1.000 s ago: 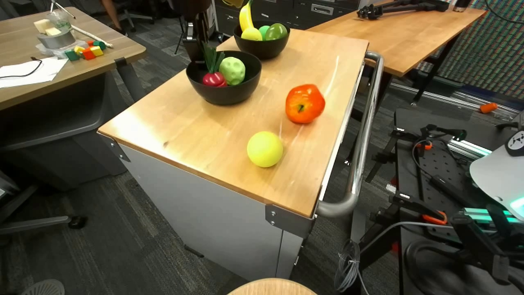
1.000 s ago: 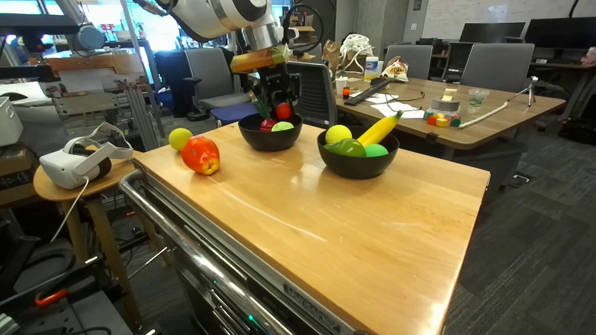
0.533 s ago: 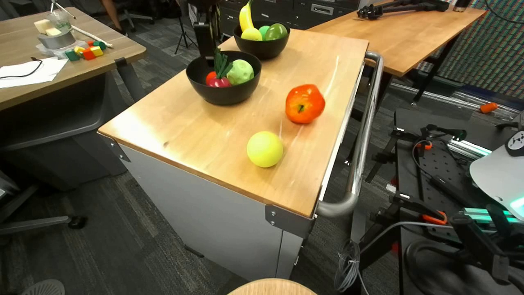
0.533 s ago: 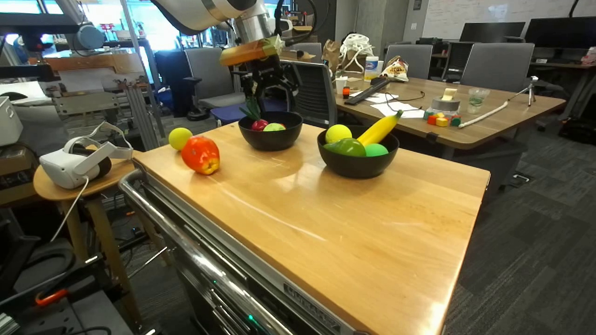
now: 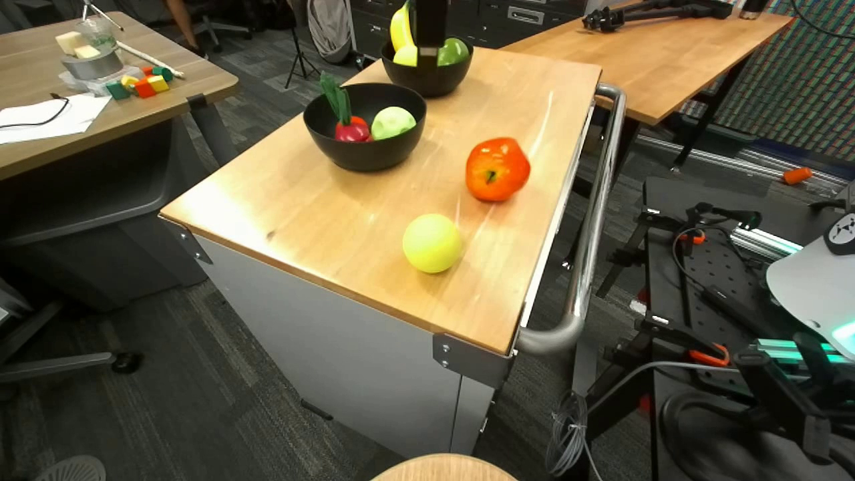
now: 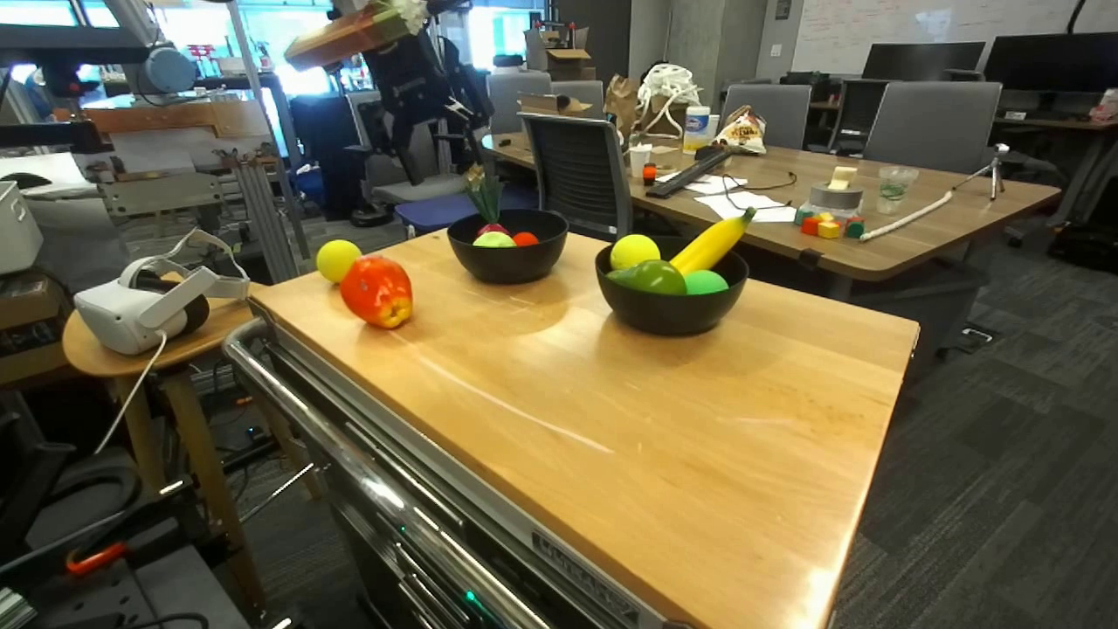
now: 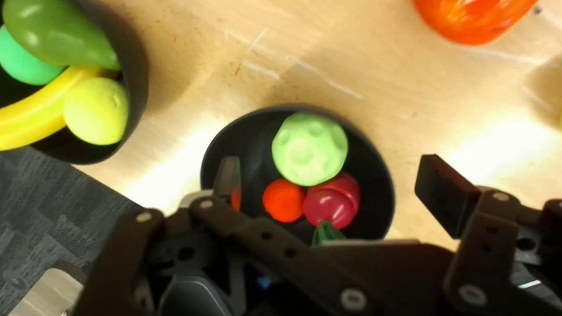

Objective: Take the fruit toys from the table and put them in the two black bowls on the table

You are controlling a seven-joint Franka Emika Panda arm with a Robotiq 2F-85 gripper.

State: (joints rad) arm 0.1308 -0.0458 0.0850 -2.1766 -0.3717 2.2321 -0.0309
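Note:
My gripper (image 7: 336, 186) is open and empty above a black bowl (image 7: 386, 175); it also shows in an exterior view (image 6: 444, 157). That bowl holds a small red ball (image 7: 283, 200), a dark red radish (image 7: 331, 202) with green leaves and a light green dimpled fruit (image 7: 309, 149). The other black bowl (image 6: 672, 316) holds a banana (image 6: 714, 243), a yellow ball (image 6: 635, 252), a dark green fruit (image 6: 651, 277) and a green ball (image 6: 705, 282). An orange-red fruit (image 5: 497, 169) and a larger yellow ball (image 5: 432, 243) lie on the wooden tabletop.
A metal rail (image 5: 594, 220) runs along one side of the cart top. A stool with a white headset (image 6: 162, 297) stands close to the cart. Another table (image 6: 961, 188) with small blocks and a tape roll stands beyond it.
The small red ball was at the gripper a second ago and now lies in the bowl. The gripper has let go, risen and moved off to one side. The radish and light green fruit shifted.

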